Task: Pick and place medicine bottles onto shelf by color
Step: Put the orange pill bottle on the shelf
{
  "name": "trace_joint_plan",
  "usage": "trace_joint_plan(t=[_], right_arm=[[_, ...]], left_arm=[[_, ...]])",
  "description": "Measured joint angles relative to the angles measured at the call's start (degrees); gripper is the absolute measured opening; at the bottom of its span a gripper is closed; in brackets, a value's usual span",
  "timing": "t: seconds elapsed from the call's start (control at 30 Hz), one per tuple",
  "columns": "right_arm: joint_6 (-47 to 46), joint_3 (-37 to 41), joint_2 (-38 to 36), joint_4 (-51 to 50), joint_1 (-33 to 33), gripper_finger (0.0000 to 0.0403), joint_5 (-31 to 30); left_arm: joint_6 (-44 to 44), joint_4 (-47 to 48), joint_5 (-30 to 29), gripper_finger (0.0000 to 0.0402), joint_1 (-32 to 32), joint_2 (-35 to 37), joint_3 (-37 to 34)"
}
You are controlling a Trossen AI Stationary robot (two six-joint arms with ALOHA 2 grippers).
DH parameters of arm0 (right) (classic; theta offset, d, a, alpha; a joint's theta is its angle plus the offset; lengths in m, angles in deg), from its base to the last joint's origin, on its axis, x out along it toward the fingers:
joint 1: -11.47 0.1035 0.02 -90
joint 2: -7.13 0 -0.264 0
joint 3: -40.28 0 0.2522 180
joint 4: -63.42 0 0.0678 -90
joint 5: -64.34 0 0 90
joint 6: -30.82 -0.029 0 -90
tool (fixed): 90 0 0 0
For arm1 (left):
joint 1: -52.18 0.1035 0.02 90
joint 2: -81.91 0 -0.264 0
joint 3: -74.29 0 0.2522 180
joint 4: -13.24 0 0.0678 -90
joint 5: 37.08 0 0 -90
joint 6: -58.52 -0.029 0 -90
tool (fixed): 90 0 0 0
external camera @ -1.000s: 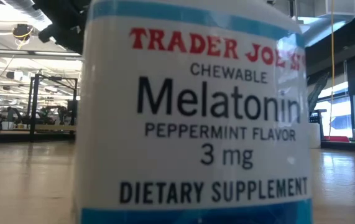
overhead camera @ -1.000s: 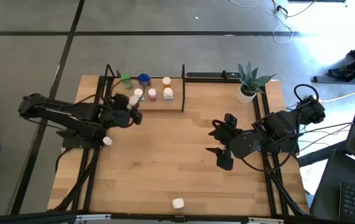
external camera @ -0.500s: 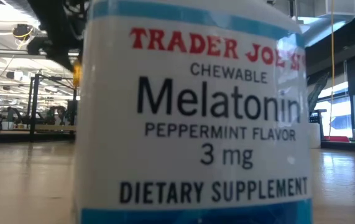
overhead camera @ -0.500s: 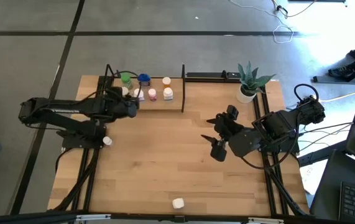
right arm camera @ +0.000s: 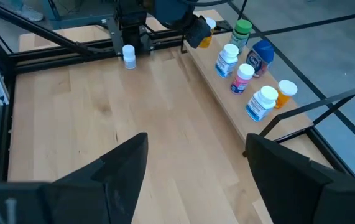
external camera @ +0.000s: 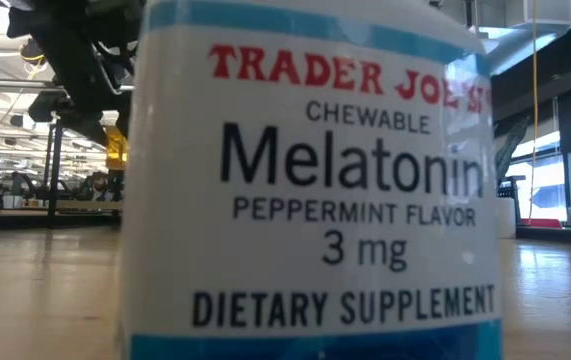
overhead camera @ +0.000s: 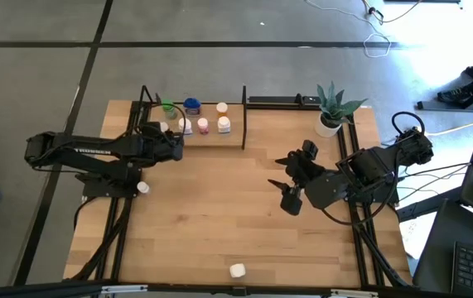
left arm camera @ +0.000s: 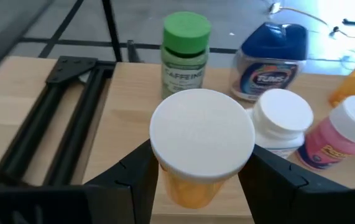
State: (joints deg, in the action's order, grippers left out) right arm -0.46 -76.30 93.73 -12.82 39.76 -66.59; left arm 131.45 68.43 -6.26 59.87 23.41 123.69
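My left gripper (overhead camera: 170, 142) is at the left end of the shelf (overhead camera: 234, 139), shut on an orange medicine bottle with a white cap (left arm camera: 202, 134). A green-capped bottle (left arm camera: 186, 53), a blue one (left arm camera: 270, 62), a white one (left arm camera: 280, 121) and a pink one (left arm camera: 332, 140) stand upright on the shelf board beyond it. More bottles (overhead camera: 223, 124) stand farther right on the board. My right gripper (overhead camera: 288, 184) hangs open over the table's right middle with nothing between its fingers. My left gripper pinches the orange bottle's body just below the white cap (left arm camera: 165, 186), one finger (left arm camera: 137, 177) on each side. The fingers come from the table's front, slanting a little downward. The bottle sits cap up, and in the low view the bottle (external camera: 115, 148) hangs clear above the board.
A white melatonin bottle (external camera: 315, 180) stands right before the low camera and blocks most of that view; it is near the table's front edge (overhead camera: 237, 270). Another white bottle (overhead camera: 142, 188) stands by the left arm's base. A potted plant (overhead camera: 331, 108) is at the far right.
My left gripper has carried the orange bottle toward the far edge and down to the shelf's left end, rolling as it went. My right gripper has swung a little toward the far edge, staying open over the same place.
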Motion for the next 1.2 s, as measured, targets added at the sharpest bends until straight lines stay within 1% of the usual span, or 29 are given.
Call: trace_joint_plan(t=[0.23,0.53,0.67,0.8,1.1,1.2], right_arm=[[0.0,0.0,0.0,0.0,0.0,0.0272,0.0],[0.0,0.0,0.0,0.0,0.0,0.0272,-0.2],[0.2,0.0,0.0,0.0,0.0,0.0272,-0.2],[0.3,0.0,0.0,0.0,0.0,0.0272,-0.9],[0.3,0.0,0.0,0.0,0.0,0.0272,-1.6],[0.6,0.0,0.0,-0.1,0.0,0.0272,-3.5]], left_arm=[[-1.5,-6.1,-0.5,0.0187,-0.6,0.0,-3.3],[-1.7,-9.9,-1.2,0.0187,-0.6,0.0,-7.0],[-5.3,-12.2,0.1,0.0187,-0.7,0.0,-8.3],[-7.6,-15.7,0.2,0.0187,-1.1,0.0,-9.6],[-9.0,-15.9,-0.2,0.0187,-0.8,-0.1,-10.2],[-9.0,-16.1,-0.2,0.0187,-0.8,-1.5,-10.2]])
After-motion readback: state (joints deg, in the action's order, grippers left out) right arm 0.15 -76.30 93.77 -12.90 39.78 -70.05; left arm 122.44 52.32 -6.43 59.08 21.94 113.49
